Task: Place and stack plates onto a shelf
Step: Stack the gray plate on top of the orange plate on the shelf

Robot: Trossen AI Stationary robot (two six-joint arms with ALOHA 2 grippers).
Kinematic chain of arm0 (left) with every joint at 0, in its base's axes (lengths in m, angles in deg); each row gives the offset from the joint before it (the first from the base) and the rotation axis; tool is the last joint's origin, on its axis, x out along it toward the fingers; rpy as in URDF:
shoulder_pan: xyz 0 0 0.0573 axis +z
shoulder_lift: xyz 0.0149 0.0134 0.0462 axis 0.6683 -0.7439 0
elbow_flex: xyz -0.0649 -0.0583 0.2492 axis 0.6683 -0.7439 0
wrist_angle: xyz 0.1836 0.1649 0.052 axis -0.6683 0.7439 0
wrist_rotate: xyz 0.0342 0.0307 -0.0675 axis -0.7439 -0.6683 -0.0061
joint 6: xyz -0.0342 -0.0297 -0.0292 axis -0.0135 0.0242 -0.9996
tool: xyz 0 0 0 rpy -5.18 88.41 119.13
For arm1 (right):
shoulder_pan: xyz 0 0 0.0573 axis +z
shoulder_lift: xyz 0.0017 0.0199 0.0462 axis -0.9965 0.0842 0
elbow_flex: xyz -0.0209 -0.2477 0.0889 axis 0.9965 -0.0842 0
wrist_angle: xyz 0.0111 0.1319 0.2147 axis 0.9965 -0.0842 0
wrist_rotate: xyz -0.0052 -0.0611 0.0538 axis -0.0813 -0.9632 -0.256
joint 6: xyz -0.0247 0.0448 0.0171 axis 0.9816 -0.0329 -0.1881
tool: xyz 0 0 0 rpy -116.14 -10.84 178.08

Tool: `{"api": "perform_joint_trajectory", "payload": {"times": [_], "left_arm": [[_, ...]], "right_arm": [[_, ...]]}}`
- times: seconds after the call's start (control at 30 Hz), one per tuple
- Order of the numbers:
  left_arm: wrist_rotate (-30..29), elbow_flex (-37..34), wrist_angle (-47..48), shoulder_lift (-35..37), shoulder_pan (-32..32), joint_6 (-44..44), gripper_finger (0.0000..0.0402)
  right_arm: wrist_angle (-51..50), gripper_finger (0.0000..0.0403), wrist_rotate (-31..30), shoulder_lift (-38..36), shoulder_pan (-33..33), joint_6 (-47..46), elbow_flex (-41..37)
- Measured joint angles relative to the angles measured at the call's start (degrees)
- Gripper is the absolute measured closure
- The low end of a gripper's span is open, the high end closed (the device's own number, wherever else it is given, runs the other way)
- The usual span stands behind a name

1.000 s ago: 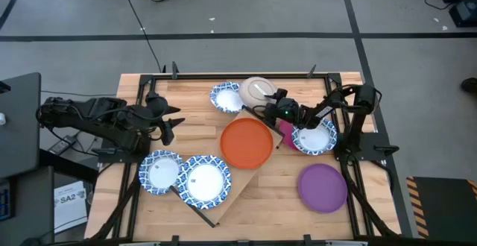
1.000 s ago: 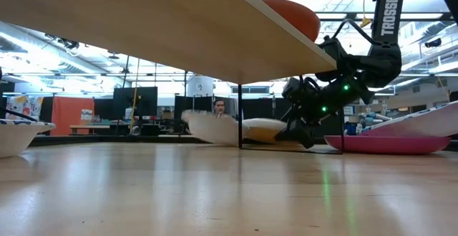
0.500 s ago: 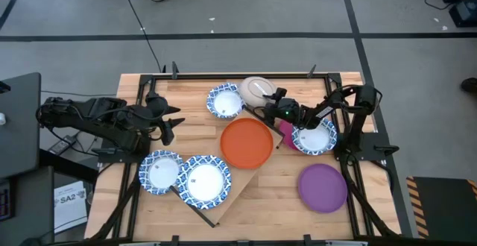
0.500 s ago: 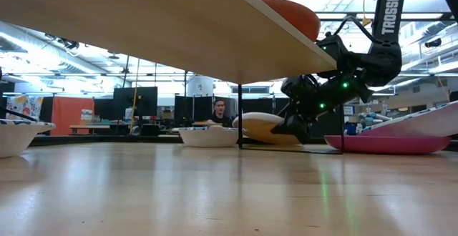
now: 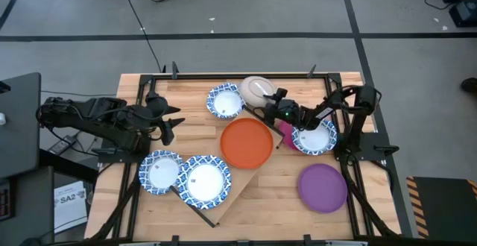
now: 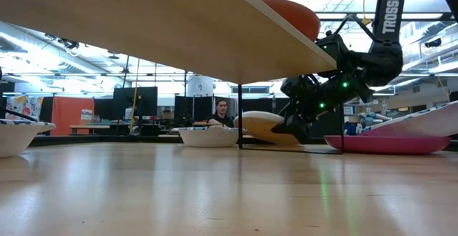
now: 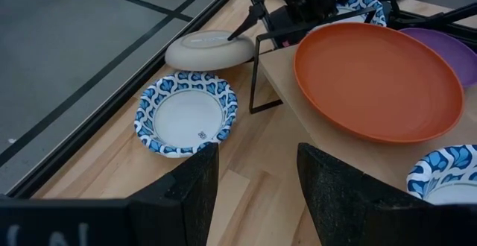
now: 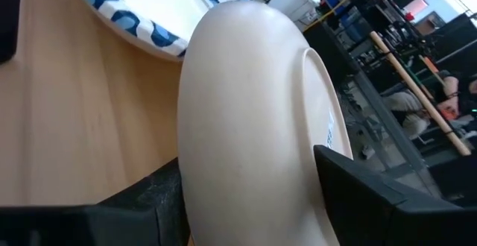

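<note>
My right gripper (image 5: 266,103) is at the table's far side, shut on the beige plate (image 5: 256,89), which is tilted in the low view (image 6: 261,125). A blue-rimmed plate (image 5: 225,101) lies flat beside it. The orange plate (image 5: 246,143) and another blue-rimmed plate (image 5: 206,181) sit on the light-wood shelf (image 5: 227,197). A third blue-rimmed plate (image 5: 159,171) sits by the shelf's near end. A further blue-rimmed plate (image 5: 314,137) lies on the magenta plate (image 5: 285,133). The purple plate (image 5: 323,188) rests on the table. My left gripper (image 5: 173,123) hovers open at the table's left. My right gripper pinches the beige plate's rim (image 8: 317,104) between its two fingers, one finger (image 8: 89,209) on the rounded underside and the other (image 8: 373,194) on the far face. It reaches in from the table's right. The plate is tipped up, and its lower edge (image 6: 290,141) sits near the tabletop.
The shelf stands on thin black rods (image 6: 239,114), slanting across the middle of the table. A black frame (image 5: 238,74) runs round the table's edges. Bare wood shows between the shelf and the left arm (image 5: 190,138). A person (image 6: 222,111) sits in the room beyond.
The blue-rimmed plate at the far side, tilted a second ago, has dropped flat onto the table next to the beige plate. My right gripper has shifted slightly, and the beige plate stands more tipped than before. The left arm has kept still.
</note>
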State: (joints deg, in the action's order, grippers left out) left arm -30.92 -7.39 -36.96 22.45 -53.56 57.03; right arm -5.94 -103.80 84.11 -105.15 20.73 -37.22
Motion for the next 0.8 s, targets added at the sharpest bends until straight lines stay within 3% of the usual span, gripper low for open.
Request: {"api": "perform_joint_trajectory", "payload": {"times": [0.3, 0.8], "left_arm": [[0.00, 0.00, -0.10, 0.00, -0.01, 0.00, 0.0212], [-0.01, 0.00, -0.09, 0.00, 0.01, 0.00, 0.0212]], "right_arm": [[-0.26, 0.0153, -5.44, 0.12, 2.89, 1.45, -0.09], [1.15, 0.0165, -8.21, 0.12, 4.53, 2.13, -0.09]]}}
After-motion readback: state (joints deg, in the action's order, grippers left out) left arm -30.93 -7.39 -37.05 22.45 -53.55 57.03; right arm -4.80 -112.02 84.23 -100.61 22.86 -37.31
